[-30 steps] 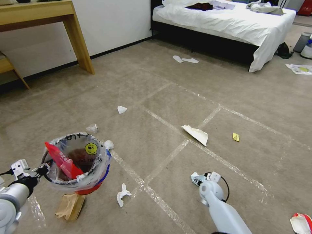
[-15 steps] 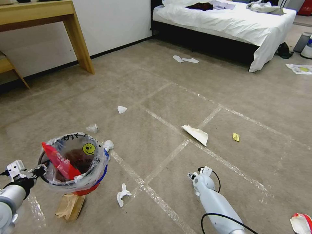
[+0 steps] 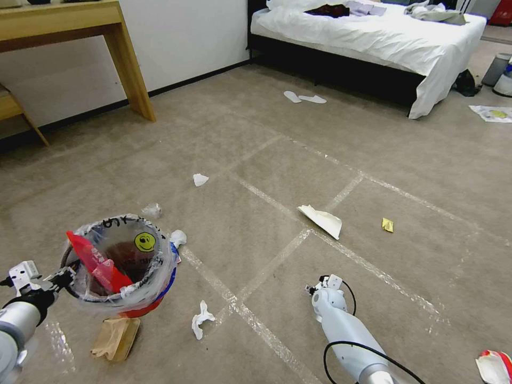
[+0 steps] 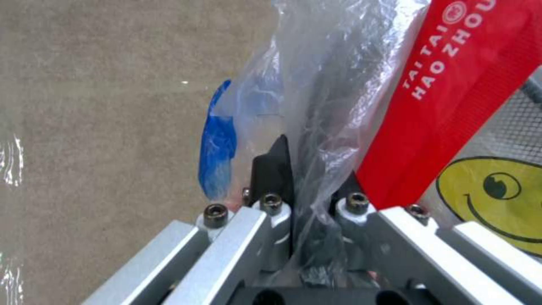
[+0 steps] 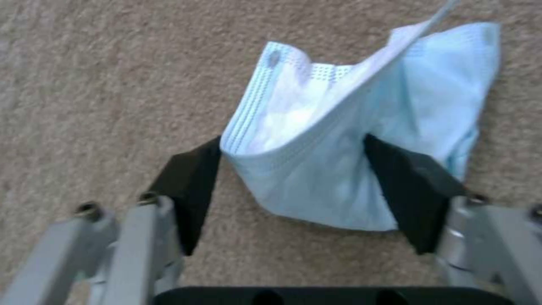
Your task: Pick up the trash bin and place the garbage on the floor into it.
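Note:
The red trash bin [image 3: 140,308], lined with a clear bag [image 4: 316,84], hangs tilted at the lower left with a yellow smiley [image 3: 144,241] and a red wrapper strip [image 3: 98,264] inside. My left gripper [image 3: 61,277] [image 4: 308,169] is shut on its rim and liner. My right gripper [image 3: 320,285] [image 5: 294,186] is down on the floor [image 3: 298,160], open, its black fingers [image 5: 189,178] on either side of a light-blue face mask [image 5: 350,140]. Garbage lies around: white paper [image 3: 321,219], a yellow scrap [image 3: 387,225], tissues [image 3: 201,319] [image 3: 200,180] and a brown paper bag [image 3: 114,338].
A wooden table leg [image 3: 130,64] stands at the back left and a bed [image 3: 373,37] at the back right, with white slippers [image 3: 304,97] before it. A red-white packet [image 3: 493,367] lies at the lower right. Open carpet stretches between bin and mask.
My right arm has swung left and settled down over the blue mask, which lay beside the gripper before. The bin in my left gripper has shifted slightly left.

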Available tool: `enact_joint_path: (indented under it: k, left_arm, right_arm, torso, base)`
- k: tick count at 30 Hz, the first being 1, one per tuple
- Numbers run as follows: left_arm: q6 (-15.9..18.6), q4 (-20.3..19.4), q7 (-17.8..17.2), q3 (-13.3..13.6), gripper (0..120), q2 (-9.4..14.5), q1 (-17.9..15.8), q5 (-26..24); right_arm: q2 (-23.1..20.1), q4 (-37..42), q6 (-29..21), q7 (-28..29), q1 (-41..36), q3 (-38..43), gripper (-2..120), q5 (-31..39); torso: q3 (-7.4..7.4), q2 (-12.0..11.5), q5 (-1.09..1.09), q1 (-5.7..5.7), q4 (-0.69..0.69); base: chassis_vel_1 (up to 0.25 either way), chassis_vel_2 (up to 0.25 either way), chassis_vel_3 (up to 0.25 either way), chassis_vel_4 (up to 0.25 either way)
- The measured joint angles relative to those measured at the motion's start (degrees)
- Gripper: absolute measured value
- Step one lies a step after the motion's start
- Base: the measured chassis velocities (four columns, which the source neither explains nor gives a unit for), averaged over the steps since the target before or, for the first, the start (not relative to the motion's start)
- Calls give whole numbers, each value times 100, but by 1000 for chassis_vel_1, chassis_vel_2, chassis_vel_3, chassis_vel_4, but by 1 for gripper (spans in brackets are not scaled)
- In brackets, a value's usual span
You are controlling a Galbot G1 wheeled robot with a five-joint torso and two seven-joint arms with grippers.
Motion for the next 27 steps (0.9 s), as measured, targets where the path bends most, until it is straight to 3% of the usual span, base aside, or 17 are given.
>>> enact_joint_path:
  k: [17, 21, 25, 27]
  left_arm:
    - [-11, 68, 1, 69, 3, -61, -43, 51]
    - [-11, 69, 1, 70, 3, -69, -43, 59]
    - [-12, 73, 1, 72, 3, -66, -43, 61]
    - [-12, 72, 1, 87, 3, -70, -47, 60]
  right_arm:
    - [-303, 768, 28, -19, -612, -69, 0, 58]
    - [-395, 1051, 93, -14, -785, -118, 0, 67]
    - [-625, 1852, 223, -57, -1163, -180, 0, 155]
    - [-859, 2835, 494, -391, -1532, -268, 0, 357]
  torso:
    - [0, 0, 1, 0, -1]
    - [0, 0, 1, 0, 0]
    - [0, 0, 0, 0, -1]
    - [0, 0, 2, 0, -1]
  base:
    - [0, 0, 0, 0]
    - [0, 0, 0, 0]
    - [0, 0, 0, 0]
    - [0, 0, 0, 0]
